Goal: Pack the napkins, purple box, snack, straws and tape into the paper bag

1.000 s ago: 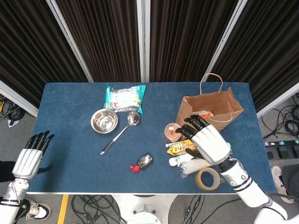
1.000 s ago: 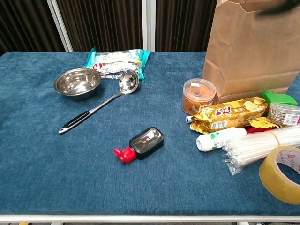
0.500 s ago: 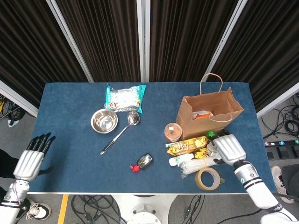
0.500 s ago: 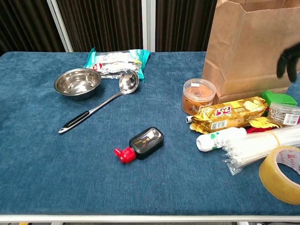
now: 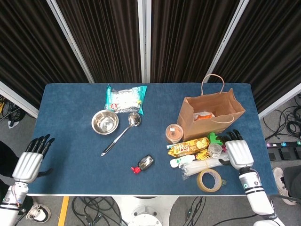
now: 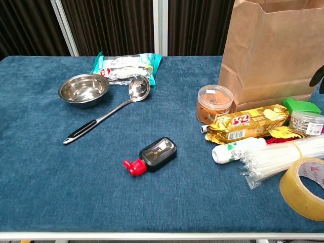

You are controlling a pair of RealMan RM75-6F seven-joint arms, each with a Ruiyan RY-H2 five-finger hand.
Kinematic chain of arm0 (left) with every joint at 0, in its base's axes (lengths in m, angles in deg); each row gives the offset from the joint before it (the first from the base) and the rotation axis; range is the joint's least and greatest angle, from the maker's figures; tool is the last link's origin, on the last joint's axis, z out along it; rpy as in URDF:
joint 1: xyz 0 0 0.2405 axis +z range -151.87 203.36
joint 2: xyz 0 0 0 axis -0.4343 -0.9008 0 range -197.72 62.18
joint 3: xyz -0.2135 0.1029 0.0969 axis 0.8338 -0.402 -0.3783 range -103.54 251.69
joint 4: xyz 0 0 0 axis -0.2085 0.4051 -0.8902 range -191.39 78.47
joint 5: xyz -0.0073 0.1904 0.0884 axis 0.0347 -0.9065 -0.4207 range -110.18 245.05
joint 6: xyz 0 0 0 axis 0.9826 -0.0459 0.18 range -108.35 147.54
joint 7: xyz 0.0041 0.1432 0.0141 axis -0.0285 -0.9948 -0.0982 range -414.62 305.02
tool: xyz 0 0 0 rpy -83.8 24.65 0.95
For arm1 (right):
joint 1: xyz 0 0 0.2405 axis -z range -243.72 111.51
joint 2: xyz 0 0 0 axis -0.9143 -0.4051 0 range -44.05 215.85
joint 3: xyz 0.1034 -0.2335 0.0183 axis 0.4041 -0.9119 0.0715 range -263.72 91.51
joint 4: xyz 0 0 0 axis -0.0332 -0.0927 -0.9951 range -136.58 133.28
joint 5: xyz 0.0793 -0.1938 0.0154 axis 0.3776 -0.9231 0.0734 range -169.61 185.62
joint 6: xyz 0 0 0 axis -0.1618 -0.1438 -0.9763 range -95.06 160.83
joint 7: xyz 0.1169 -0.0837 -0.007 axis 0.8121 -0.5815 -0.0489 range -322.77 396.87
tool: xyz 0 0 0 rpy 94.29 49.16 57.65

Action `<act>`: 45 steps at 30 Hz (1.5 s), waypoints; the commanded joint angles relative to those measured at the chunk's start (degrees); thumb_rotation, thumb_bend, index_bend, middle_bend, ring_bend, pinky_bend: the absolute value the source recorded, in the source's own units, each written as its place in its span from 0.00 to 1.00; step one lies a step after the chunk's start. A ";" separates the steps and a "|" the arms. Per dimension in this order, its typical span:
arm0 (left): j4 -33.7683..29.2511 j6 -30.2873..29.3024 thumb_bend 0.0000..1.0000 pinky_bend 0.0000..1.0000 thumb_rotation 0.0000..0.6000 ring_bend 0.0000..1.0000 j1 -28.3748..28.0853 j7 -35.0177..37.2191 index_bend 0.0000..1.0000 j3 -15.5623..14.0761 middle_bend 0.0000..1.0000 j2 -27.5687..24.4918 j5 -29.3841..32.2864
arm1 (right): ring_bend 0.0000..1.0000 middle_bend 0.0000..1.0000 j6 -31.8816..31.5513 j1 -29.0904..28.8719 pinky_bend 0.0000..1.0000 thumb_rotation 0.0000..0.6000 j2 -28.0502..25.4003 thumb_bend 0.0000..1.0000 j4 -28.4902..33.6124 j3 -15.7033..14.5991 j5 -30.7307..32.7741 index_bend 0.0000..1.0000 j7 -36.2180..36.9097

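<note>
right hand (image 5: 239, 152): we see it flat over the table edge, just right of the small clear tub (image 5: 215, 150), fingers extended and apart, holding nothing.
left hand (image 5: 29, 162): off the table's left edge, palm down, fingers straight and apart, empty.
paper bag (image 5: 210, 114): upright at the right rear of the blue table (image 5: 70, 141), mouth open; we see an orange-and-white item inside, too small to identify.
snack (image 6: 246, 123): gold wrapper lying just in front of the bag, beside the round tub of brown contents (image 6: 214, 103).
straws (image 6: 283, 157): clear bundle lying near the front right, touching the tape.
tape (image 6: 302, 187): tan roll flat at the front right corner.
napkins (image 5: 125, 98): we take the teal-edged packet at the rear centre for these; well apart from the bag.
purple box: we cannot pick it out.
other items: steel bowl (image 6: 84, 89), ladle (image 6: 111, 114), black bottle with red cap (image 6: 151, 154), white bottle (image 6: 237, 149), green piece (image 6: 300, 106).
</note>
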 commanded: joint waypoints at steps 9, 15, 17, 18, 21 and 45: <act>1.42 -0.14 0.16 0.11 1.00 0.00 0.22 1.01 0.06 -0.12 0.01 0.56 -0.05 | 0.14 0.34 -0.77 1.21 0.08 1.00 4.23 0.00 -4.86 0.49 -0.72 0.28 -2.52; 2.52 -0.19 0.16 0.11 1.00 0.00 0.24 1.45 0.06 0.01 0.01 0.97 0.05 | 0.14 0.34 -2.30 1.88 0.08 1.00 7.38 0.00 -7.76 0.64 -2.65 0.28 -3.49; 2.89 -0.16 0.16 0.11 1.00 0.00 0.25 1.73 0.06 0.01 0.01 1.09 0.07 | 0.14 0.34 -2.64 2.24 0.08 1.00 8.26 0.00 -8.52 0.52 -3.18 0.28 -3.49; 3.04 -0.13 0.16 0.11 1.00 0.00 0.24 1.84 0.06 0.00 0.01 1.12 0.06 | 0.14 0.34 -2.80 2.40 0.08 1.00 8.59 0.00 -8.88 0.45 -3.44 0.28 -3.58; 3.47 -0.12 0.15 0.11 1.00 0.00 0.20 2.23 0.06 0.00 0.01 1.21 -0.01 | 0.14 0.34 -3.06 2.85 0.07 1.00 9.54 0.00 -9.93 0.23 -4.08 0.28 -3.84; 6.39 -1.34 0.16 0.11 1.00 0.00 0.89 4.92 0.06 0.25 0.01 1.98 0.12 | 0.15 0.34 -2.65 3.77 0.07 1.00 15.96 0.00 -17.55 1.69 -6.20 0.28 -5.13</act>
